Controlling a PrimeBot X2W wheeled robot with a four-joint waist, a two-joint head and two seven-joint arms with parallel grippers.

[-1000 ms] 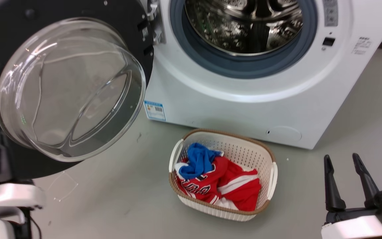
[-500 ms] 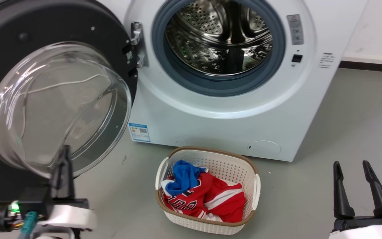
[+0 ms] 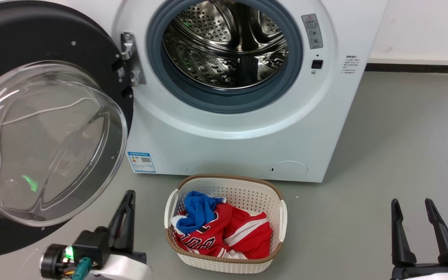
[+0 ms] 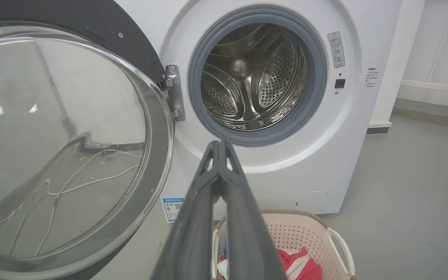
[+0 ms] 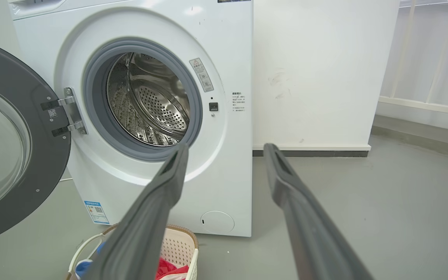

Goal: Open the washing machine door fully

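The washing machine (image 3: 224,140) (image 4: 270,171) (image 5: 224,186) stands ahead with its steel drum (image 3: 226,42) exposed. The washing machine door (image 3: 49,42) (image 4: 103,23) (image 5: 14,85), a black disc with a clear glass bowl (image 3: 45,144), hangs swung wide to the left on its hinge (image 3: 128,58). My left gripper (image 3: 130,193) (image 4: 219,143) is shut with nothing in it, low beside the door's lower right edge and apart from it. My right gripper (image 3: 410,202) (image 5: 226,149) is open at the lower right, over bare floor.
A white laundry basket (image 3: 224,264) (image 4: 321,237) (image 5: 177,241) with a brown rim holds red and blue clothes on the grey floor in front of the machine. A white wall (image 5: 317,70) stands to the machine's right.
The head camera has shifted, so the machine and basket sit further left. My left gripper has come away from the door's lower edge to the right, into full view. The right gripper is still open but has moved further right from the basket.
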